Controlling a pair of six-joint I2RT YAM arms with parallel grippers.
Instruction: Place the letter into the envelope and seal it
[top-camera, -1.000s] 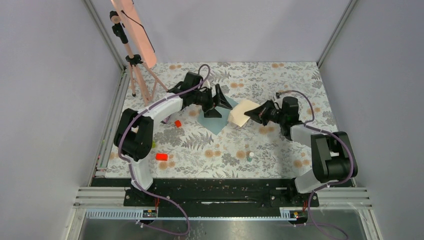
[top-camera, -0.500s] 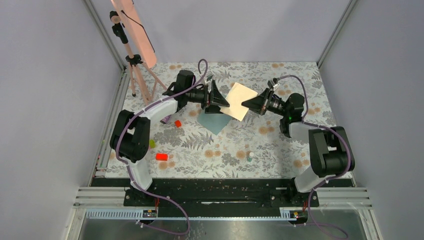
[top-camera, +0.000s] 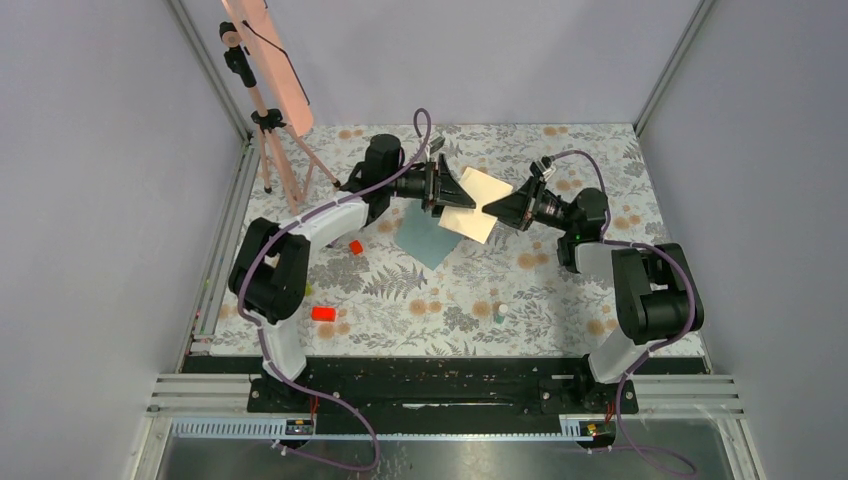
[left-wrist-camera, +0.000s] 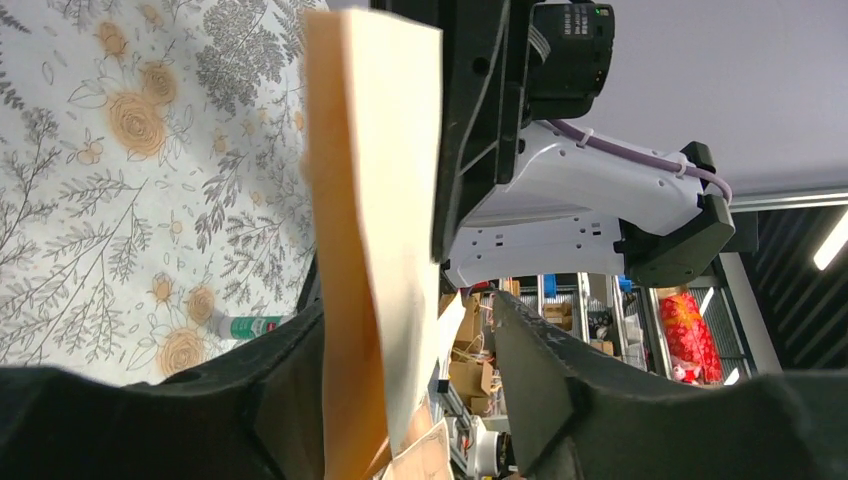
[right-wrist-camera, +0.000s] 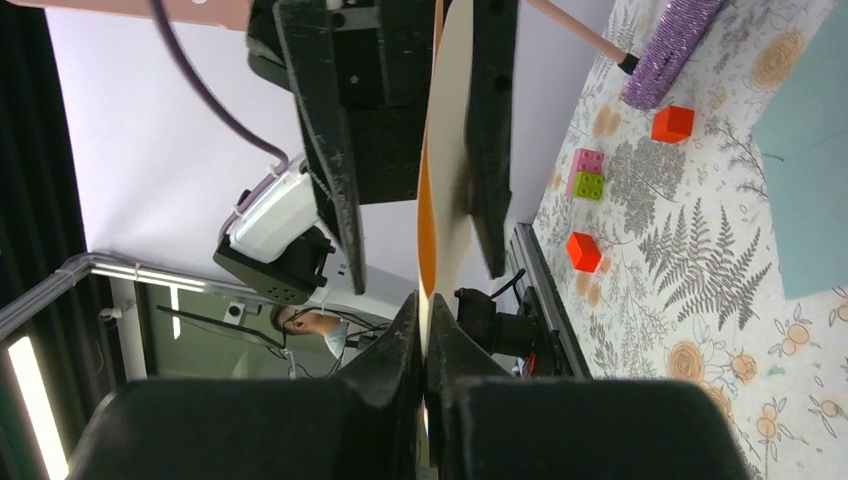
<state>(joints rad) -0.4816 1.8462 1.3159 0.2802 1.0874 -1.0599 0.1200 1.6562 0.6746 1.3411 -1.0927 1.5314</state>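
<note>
Holding the thin tan-peach paper letter (top-camera: 478, 192) up off the flower-patterned bench (top-camera: 560, 290), turned on edge, midway between the two arms. Pinched tight along the edge nearer the right arm by the right fingers (right-wrist-camera: 395, 360), pressed together on the sheet. Straddled from the opposite side by the left fingers (left-wrist-camera: 545, 385), spread apart, with a plain gap on one face of the paper. Possibly brushing one finger on the other face, though hard to be sure from the right wrist view. Lying flat on the bench, just beside the raised sheet in the top view and touched by neither arm: the muted teal paper envelope (top-camera: 425, 242). Scattered nearer the left arm: a small red block (top-camera: 322, 313), a second red cube (top-camera: 355, 246), a pink-and-green block (right-wrist-camera: 587, 172). Standing at the far left corner: a tall salmon-pink panel on a tripod (top-camera: 272, 60).
</note>
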